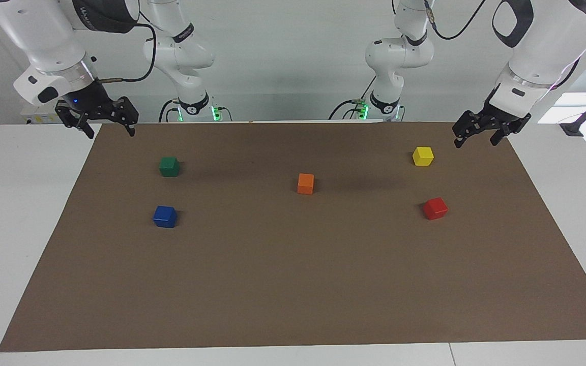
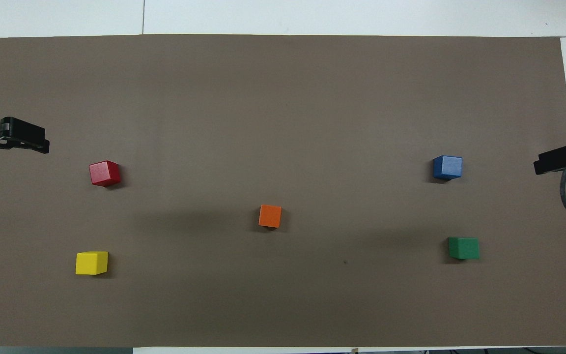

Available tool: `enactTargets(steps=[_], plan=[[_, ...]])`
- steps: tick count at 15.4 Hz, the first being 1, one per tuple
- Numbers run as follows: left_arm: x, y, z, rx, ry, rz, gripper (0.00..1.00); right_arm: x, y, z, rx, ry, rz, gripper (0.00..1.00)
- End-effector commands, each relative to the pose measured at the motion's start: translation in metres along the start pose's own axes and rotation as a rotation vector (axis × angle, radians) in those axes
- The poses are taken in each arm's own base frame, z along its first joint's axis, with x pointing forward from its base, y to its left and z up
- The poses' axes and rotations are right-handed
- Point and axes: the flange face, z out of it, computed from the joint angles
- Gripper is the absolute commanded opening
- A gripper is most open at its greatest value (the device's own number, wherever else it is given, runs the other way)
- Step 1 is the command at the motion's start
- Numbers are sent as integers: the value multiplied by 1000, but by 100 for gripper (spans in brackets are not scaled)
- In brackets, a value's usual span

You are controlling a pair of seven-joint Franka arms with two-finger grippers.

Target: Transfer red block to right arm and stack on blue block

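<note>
The red block (image 1: 435, 208) (image 2: 104, 173) sits on the brown mat toward the left arm's end of the table. The blue block (image 1: 165, 216) (image 2: 447, 167) sits on the mat toward the right arm's end. My left gripper (image 1: 476, 142) (image 2: 32, 138) hangs open and empty above the mat's edge, nearest the red block. My right gripper (image 1: 111, 133) (image 2: 546, 163), with the looping cable at its wrist, hangs open and empty above the mat's edge at its own end. Both arms wait, apart from all blocks.
A yellow cube (image 1: 422, 156) (image 2: 91, 263) lies nearer the robots than the red block. A green cube (image 1: 169, 166) (image 2: 464, 248) lies nearer the robots than the blue block. An orange cube (image 1: 305, 183) (image 2: 269, 216) sits mid-mat (image 1: 293, 284). Two smaller white arms stand by the wall.
</note>
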Motion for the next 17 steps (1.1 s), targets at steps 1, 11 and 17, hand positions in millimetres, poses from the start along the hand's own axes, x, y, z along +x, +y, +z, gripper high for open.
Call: enactTargets(steps=[1, 11, 17], plan=[[-1, 1, -4, 15, 8, 12, 100, -3, 2, -3, 7, 3, 15, 100], [-16, -27, 42, 15, 78, -36, 100, -3, 2, -3, 7, 3, 14, 100], [-2, -32, 141, 12, 68, -62, 100, -12, 1, 9, -6, -16, -46, 100]])
